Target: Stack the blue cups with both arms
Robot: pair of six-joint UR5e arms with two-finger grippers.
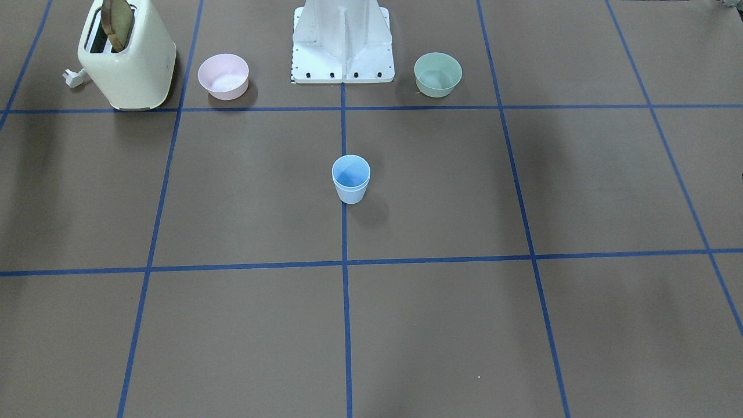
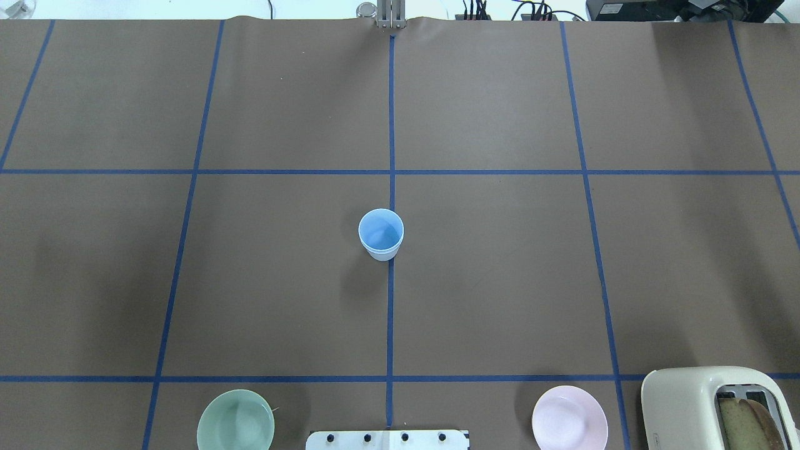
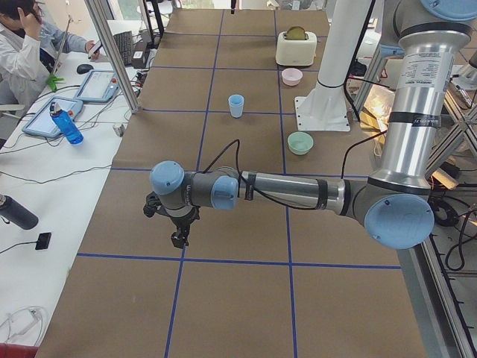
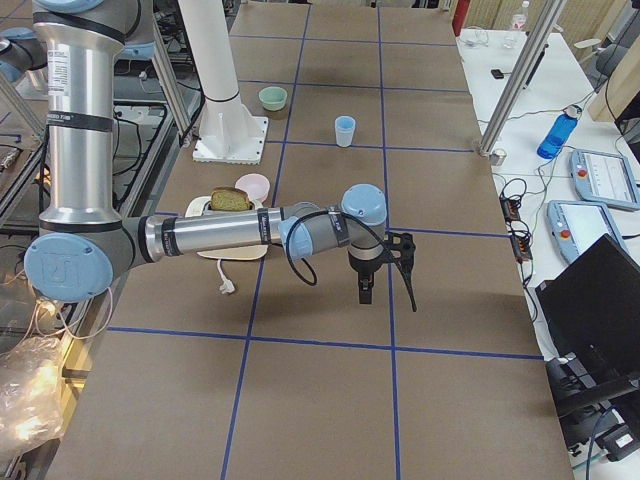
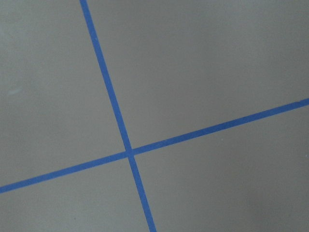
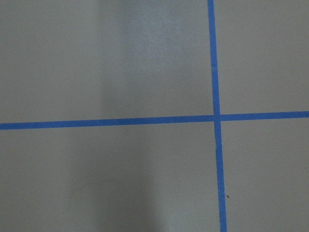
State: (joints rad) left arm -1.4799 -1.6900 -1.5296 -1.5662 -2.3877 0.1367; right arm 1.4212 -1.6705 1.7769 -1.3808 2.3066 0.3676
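Observation:
The blue cups (image 1: 350,179) stand upright as one nested stack on the blue centre line in the middle of the table, also seen in the overhead view (image 2: 380,234) and both side views (image 3: 236,105) (image 4: 345,130). No gripper is near them. My left gripper (image 3: 179,240) shows only in the left side view, hanging well above bare table far from the stack. My right gripper (image 4: 365,292) shows in the right side view and at the top edge of the left one, likewise well above bare table. Both are open. Both wrist views show only brown table and blue tape lines.
A cream toaster (image 1: 129,55) holding bread, a pink bowl (image 1: 223,76) and a pale green bowl (image 1: 437,74) stand near the white robot base (image 1: 342,46). A side desk with tablets and a blue bottle (image 3: 67,124) runs along the table's far edge.

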